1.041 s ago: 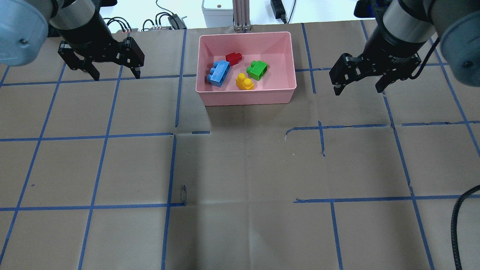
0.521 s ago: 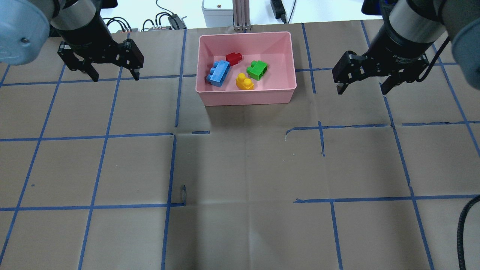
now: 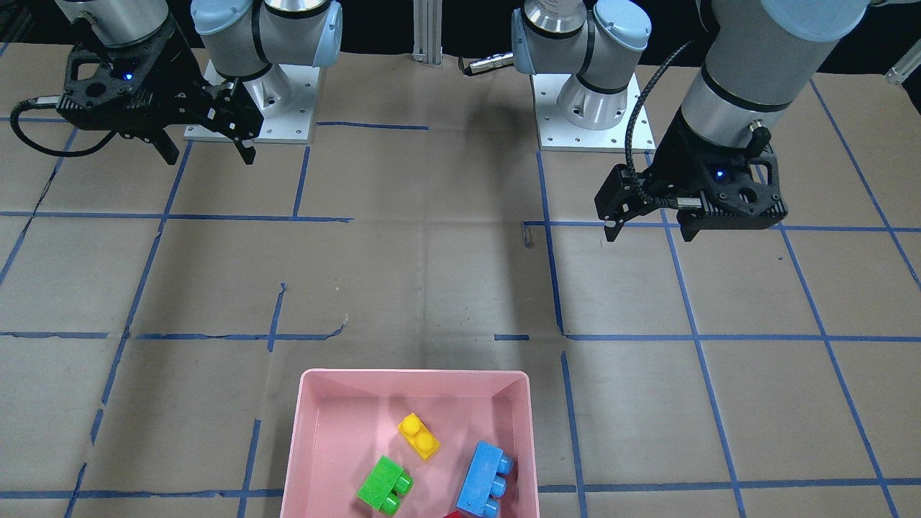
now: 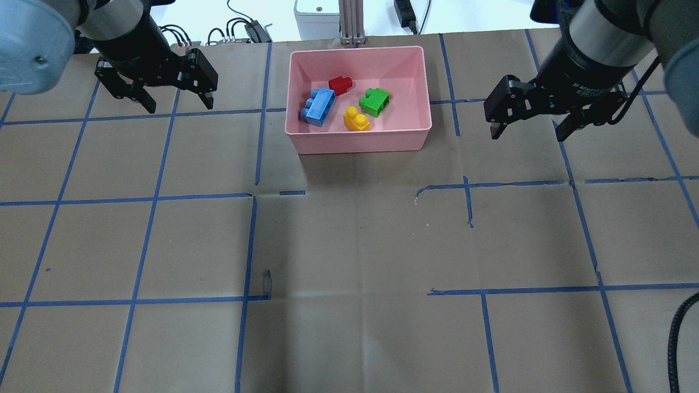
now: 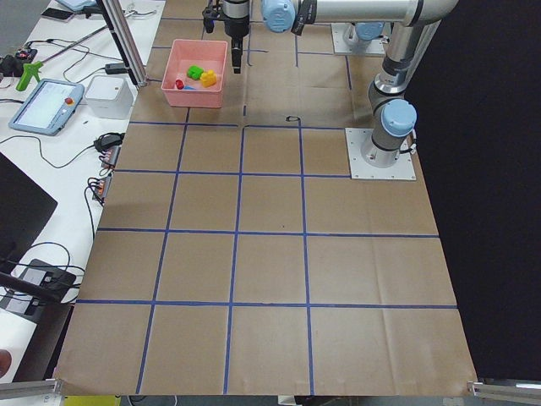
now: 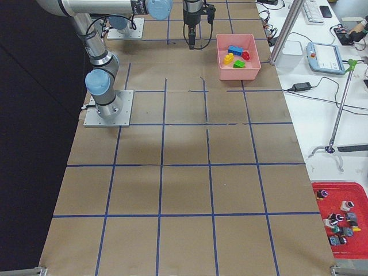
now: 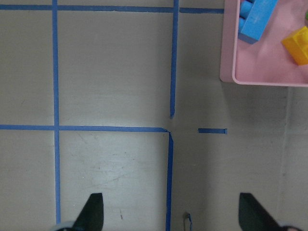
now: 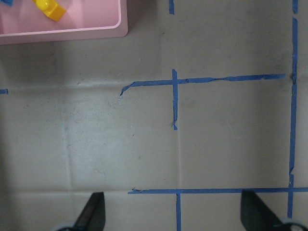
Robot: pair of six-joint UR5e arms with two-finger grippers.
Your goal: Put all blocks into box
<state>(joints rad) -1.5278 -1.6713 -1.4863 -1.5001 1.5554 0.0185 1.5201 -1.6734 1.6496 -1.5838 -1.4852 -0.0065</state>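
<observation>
The pink box [image 4: 357, 146] stands at the far middle of the table. Inside it lie the light blue block [image 4: 318, 107], the red block [image 4: 340, 84], the green block [image 4: 374, 101] and the yellow block [image 4: 355, 119]. My left gripper [image 4: 177, 105] hangs open and empty above the table, left of the box. My right gripper [image 4: 527, 135] hangs open and empty to the right of the box. The left wrist view shows the box's corner [image 7: 228, 48] with the blue and yellow blocks. The front view shows the box [image 3: 414, 373] cut off at the bottom edge.
Brown paper with a grid of blue tape lines [image 4: 251, 245] covers the table. Cables and a white device [image 4: 317, 13] lie beyond the far edge. In the right side view a red tray [image 6: 339, 221] with small parts sits off the table.
My left gripper has moved a little to the right and farther away. My right gripper has shifted slightly up and right. The blocks and the box have not moved.
</observation>
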